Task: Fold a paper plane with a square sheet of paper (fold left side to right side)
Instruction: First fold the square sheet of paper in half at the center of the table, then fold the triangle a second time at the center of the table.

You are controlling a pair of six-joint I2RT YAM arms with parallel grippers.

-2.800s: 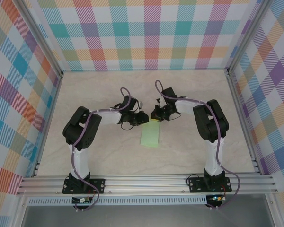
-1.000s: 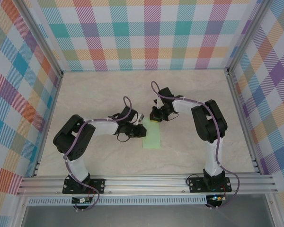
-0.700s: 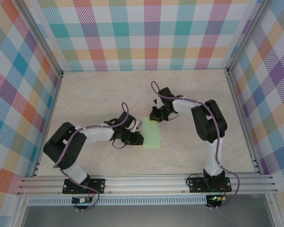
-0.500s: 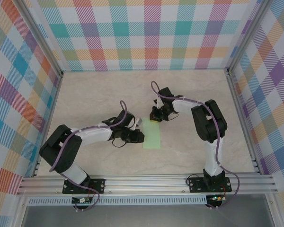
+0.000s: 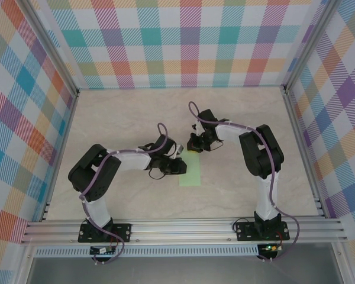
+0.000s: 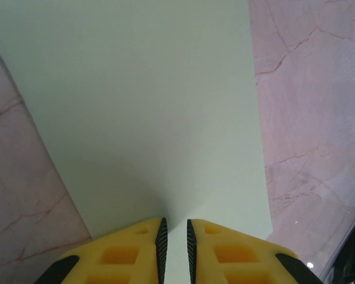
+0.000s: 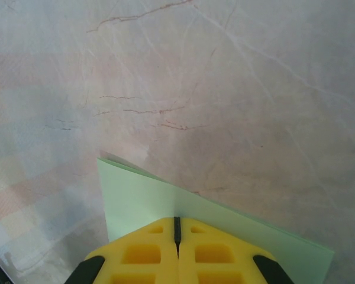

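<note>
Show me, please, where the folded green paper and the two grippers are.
folded green paper [image 5: 191, 176], top external view, its bare near half.
left gripper [image 6: 176, 225], left wrist view, gap between its yellow fingertips.
right gripper [image 7: 177, 222], right wrist view, seam between its closed fingertips.

Light: bright, even and diffuse, from overhead.
Shadows: soft and faint on the table [image 5: 124, 118] beneath the left arm [image 5: 130, 161]; a pale grey shade on the paper [image 6: 148, 106] just ahead of the left fingers [image 6: 130, 257].
Glare: one small white speck at the lower right of the left wrist view; a weak plaid sheen at the lower left of the right wrist view.
Focus: top view sharp; wrist views crisp on the table veins, softer on the yellow fingers nearest the lens.
Colour: table pinkish-mauve and paper near white in the left wrist view.
Distortion: walls [image 5: 23, 89] splay outward in the top view.
</note>
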